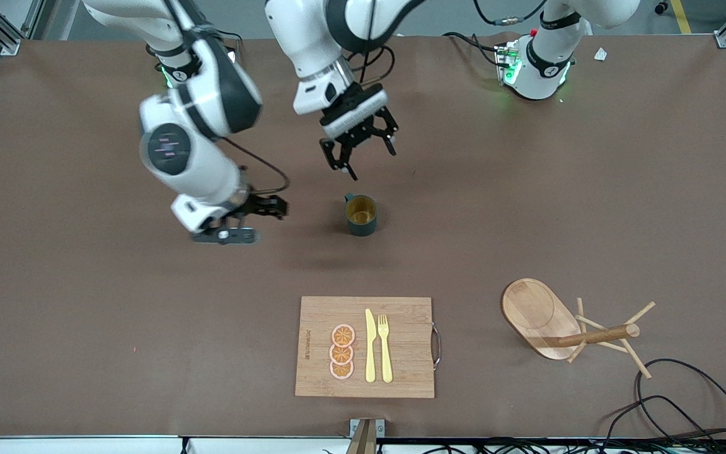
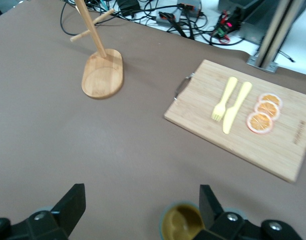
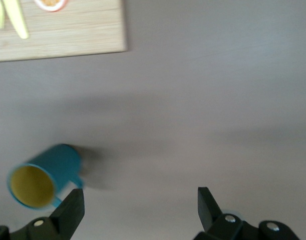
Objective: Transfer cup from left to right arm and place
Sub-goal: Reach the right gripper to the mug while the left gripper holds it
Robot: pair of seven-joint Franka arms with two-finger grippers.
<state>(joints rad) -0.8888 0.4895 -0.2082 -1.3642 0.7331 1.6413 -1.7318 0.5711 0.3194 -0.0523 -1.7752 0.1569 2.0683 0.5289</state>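
Toward the right arm's end of the tabletop [image 1: 54, 284], the right gripper [image 1: 246, 217] hangs low over bare brown surface, beside the cup, its jaws spread and holding nothing; it points almost straight down. At the middle of the tabletop the cup [image 1: 361, 215] stands upright on its base, yellow inside showing, small handle turned toward the robots' edge, free of both grippers. Over the surface just on the robots' side of it hovers the left gripper [image 1: 359, 149], jaws released wide, tilted, not lined up to come down on the rim. By the camera's edge lies a bamboo cutting board [image 1: 401, 372] carrying three orange slices [image 1: 342, 352], a yellow knife [image 1: 370, 347] and fork [image 1: 385, 348]; a printed mark along its side is too small to read. Toward the left arm's end lies a wooden mug tree [image 1: 564, 325], toppled, probably the cup's destination.
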